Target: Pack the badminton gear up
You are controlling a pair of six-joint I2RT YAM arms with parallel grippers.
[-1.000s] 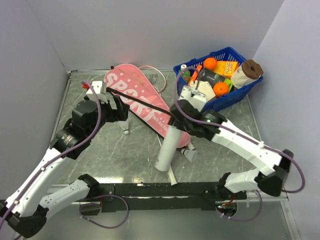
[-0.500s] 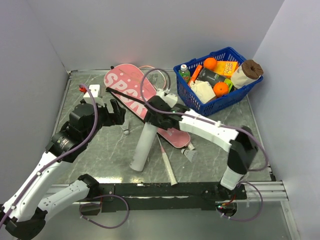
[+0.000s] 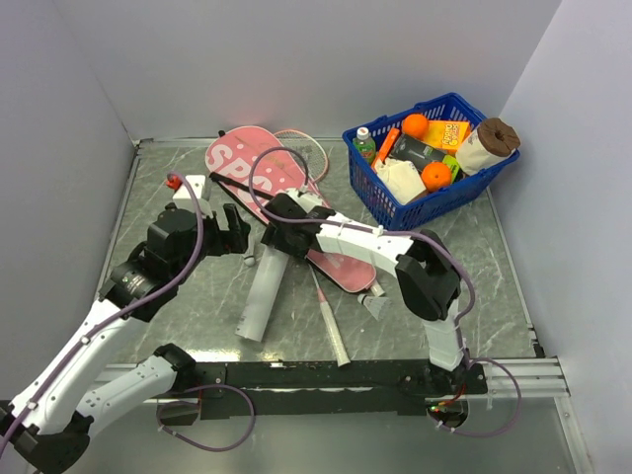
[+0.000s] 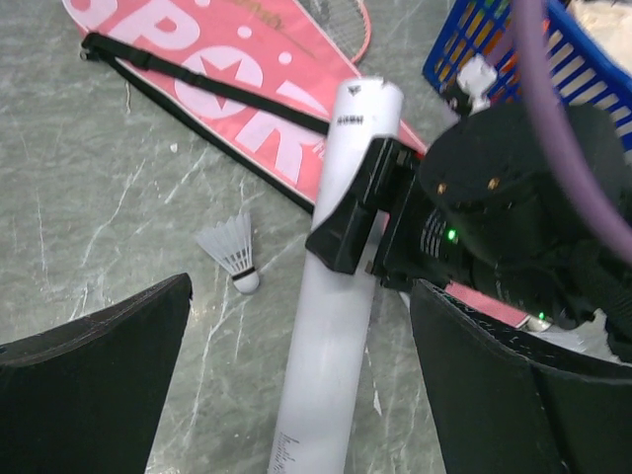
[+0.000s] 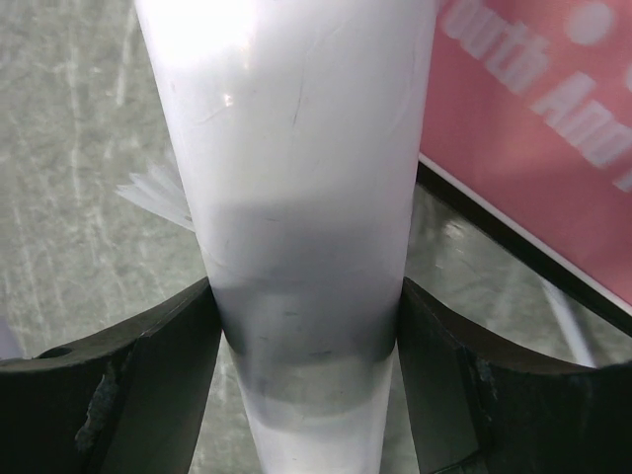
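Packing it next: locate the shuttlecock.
Left wrist view: the shuttlecock lies on the table just left of the white tube, near the pink bag.

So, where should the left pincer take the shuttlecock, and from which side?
The shuttlecock lies on its side on the table, apart from the tube. So I would grip the feather skirt next to the cork, coming from above: the open left pincer could close across it.

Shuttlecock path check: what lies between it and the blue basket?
The white tube, clamped in the right end effector, and the pink bag; left wrist view shows it.
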